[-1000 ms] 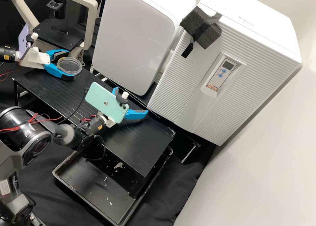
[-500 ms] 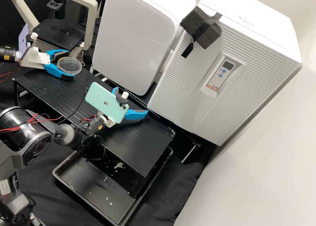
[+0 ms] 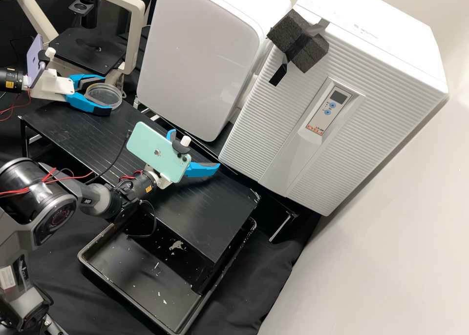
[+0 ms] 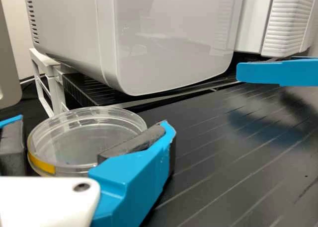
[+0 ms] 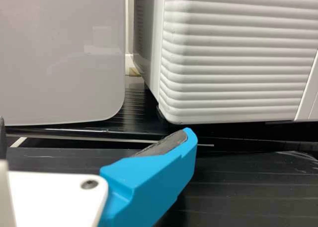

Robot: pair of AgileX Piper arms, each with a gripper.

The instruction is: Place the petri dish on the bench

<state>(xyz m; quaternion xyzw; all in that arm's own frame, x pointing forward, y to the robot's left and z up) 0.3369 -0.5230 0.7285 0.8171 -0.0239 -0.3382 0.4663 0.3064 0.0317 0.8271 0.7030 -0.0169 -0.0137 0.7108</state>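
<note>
Two blue fingers of the left end effector [image 3: 107, 95] close on the sides of a clear petri dish [image 3: 103, 97], at the end of the black worktop [image 3: 215, 218] nearest a microscope [image 3: 88, 52]. Compared with half a second earlier, both fingers have drawn slightly inward around the dish, while the arm behind them holds its pose. Whether the dish's base touches the worktop cannot be told; a strip of yellow [image 4: 40, 161] marks its rim in the left wrist view. The right end effector [image 3: 197, 148], fingers spread and grasping nothing, is well apart from the dish, above the worktop and in front of the white cabinets, just as it was a second ago. A mint-green phone [image 3: 159, 152] is mounted on its arm, a purple one on the other. Below the worktop, a black tray [image 3: 132, 303] holds scattered pale flecks.
</note>
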